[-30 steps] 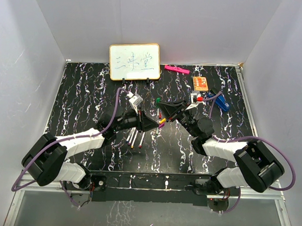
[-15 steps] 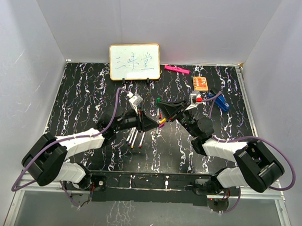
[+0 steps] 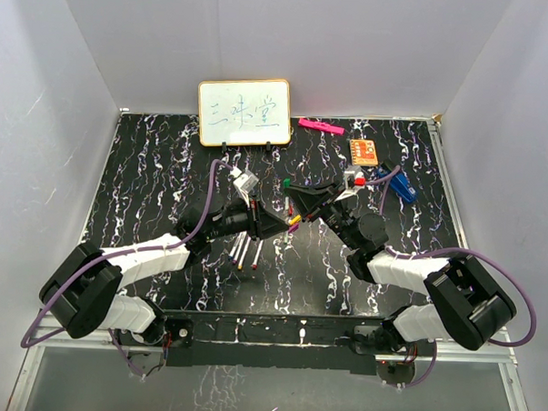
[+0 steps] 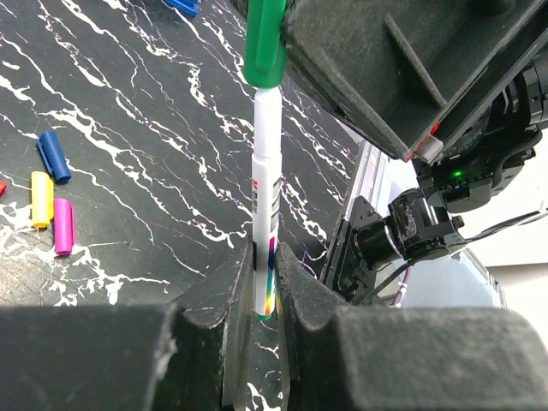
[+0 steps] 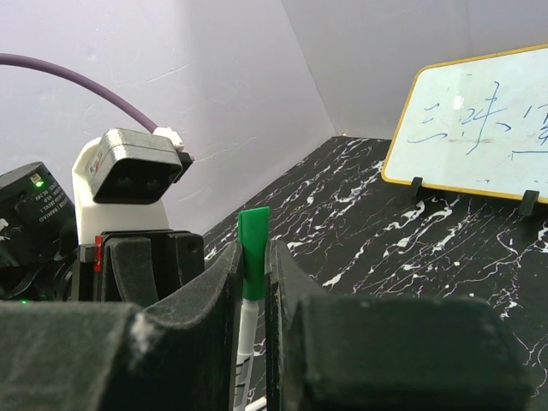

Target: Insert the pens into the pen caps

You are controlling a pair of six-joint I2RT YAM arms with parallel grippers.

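Note:
A white-barrelled pen (image 4: 265, 197) stands upright between the two grippers above the table. My left gripper (image 4: 264, 265) is shut on its lower barrel. Its top end sits inside a green pen cap (image 4: 264, 43), and my right gripper (image 5: 253, 257) is shut on that green cap (image 5: 253, 253). From above, both grippers meet mid-table, with the green cap (image 3: 286, 182) showing at the top. Loose blue (image 4: 53, 155), yellow (image 4: 41, 199) and purple (image 4: 63, 225) caps lie on the table. Several other pens (image 3: 245, 250) lie under the left arm.
A whiteboard (image 3: 244, 112) stands at the back of the black marbled table (image 3: 148, 173). A pink bar (image 3: 320, 126), an orange board (image 3: 365, 152) and a blue clip-like object (image 3: 400, 186) lie at the back right. White walls enclose the table.

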